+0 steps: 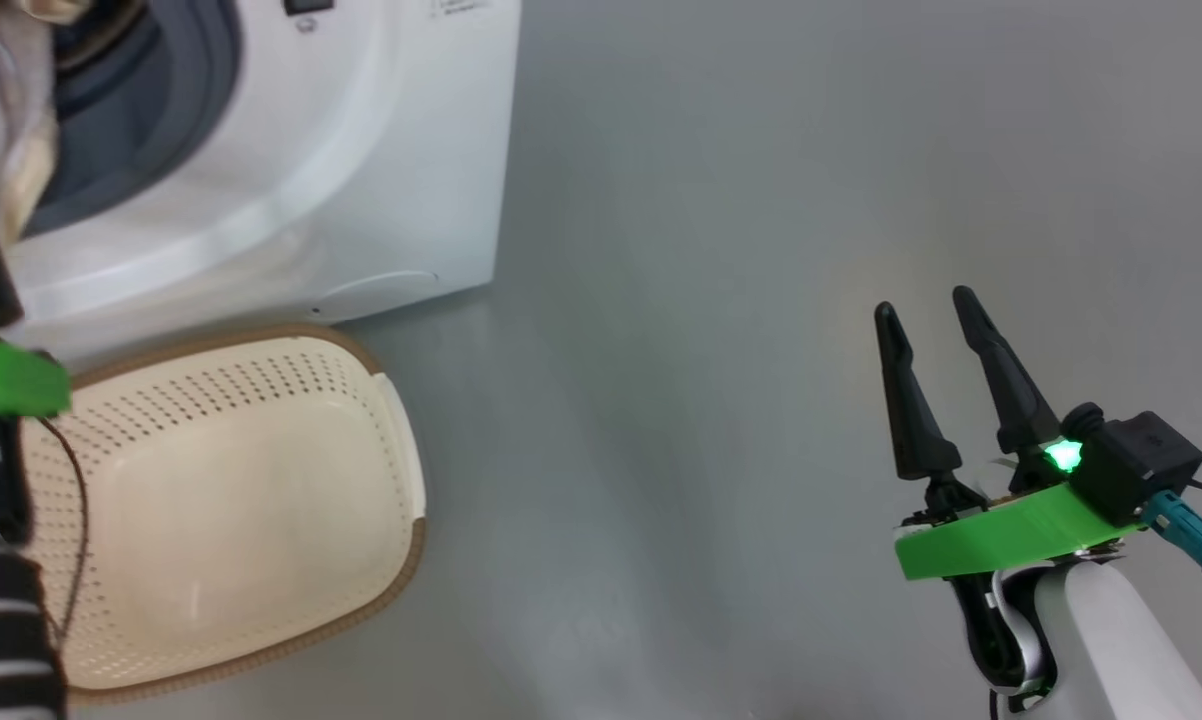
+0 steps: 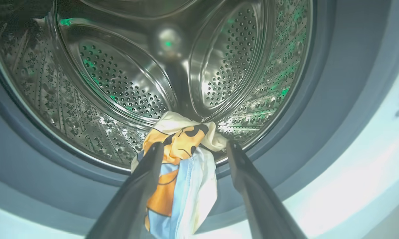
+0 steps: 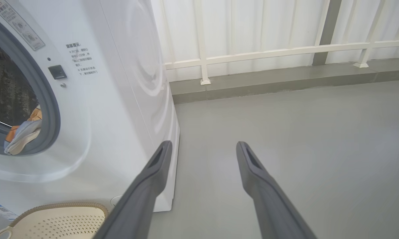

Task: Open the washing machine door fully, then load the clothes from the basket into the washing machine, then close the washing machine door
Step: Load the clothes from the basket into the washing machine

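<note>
The basket [image 1: 261,385] is set on the floor [image 1: 711,350] before the washing machine [image 1: 411,150]; the right gripper [image 1: 922,302] is held spread.

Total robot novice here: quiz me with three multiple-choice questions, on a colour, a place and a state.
1. The basket rim: A brown, B red, C black.
2. The patterned cloth: A in the basket, B over the drum lip, C on the floor.
3. The right end effector: A gripping cloth, B gripping a handle, C open, empty.
Answers: A, the woven rim is brown; B, it hangs off the drum's edge; C, its fingers stand apart, nothing between.
</note>
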You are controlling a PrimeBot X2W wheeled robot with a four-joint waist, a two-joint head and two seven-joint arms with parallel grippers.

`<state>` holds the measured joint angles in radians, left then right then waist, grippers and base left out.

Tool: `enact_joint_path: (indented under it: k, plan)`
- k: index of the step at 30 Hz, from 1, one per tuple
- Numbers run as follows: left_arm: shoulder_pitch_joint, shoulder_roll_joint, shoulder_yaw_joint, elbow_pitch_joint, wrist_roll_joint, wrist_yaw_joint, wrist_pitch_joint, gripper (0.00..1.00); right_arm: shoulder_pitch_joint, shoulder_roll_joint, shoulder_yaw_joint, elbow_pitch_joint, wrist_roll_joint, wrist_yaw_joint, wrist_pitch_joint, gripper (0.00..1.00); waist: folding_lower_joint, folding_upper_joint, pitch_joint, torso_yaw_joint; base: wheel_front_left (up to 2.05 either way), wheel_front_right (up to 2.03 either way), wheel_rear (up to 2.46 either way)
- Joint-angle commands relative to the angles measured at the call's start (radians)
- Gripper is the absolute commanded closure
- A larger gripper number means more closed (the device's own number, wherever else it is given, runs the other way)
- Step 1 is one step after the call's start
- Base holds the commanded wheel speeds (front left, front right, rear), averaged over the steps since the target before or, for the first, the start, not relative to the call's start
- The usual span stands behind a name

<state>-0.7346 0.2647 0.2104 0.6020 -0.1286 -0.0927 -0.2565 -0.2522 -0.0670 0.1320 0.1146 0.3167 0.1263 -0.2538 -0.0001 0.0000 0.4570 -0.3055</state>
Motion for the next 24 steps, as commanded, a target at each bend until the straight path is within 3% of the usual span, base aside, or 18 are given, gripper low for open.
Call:
enact_joint_path:
  k: [1,18,24]
  plan:
    - [0.042,0.027,0.026,-0.043,0.014,-0.005,-0.005,0.00,0.026,-0.017,0.014,-0.017,-0.004,0.004,-0.008,0.00,0.0002,0.0000,-0.049,0.039,0.00,0.00,0.00]
    - [0.428,-0.142,0.061,-0.194,0.044,-0.030,-0.005,0.00,0.161,-0.105,-0.021,0.020,0.007,0.004,-0.008,0.00,0.0002,0.0000,-0.278,0.159,0.00,0.00,0.00]
    - [0.520,-0.164,0.057,-0.220,0.045,-0.034,-0.005,0.00,0.213,-0.121,-0.029,0.028,0.014,0.004,-0.008,0.00,0.0002,0.0000,-0.343,0.184,0.00,0.00,0.00]
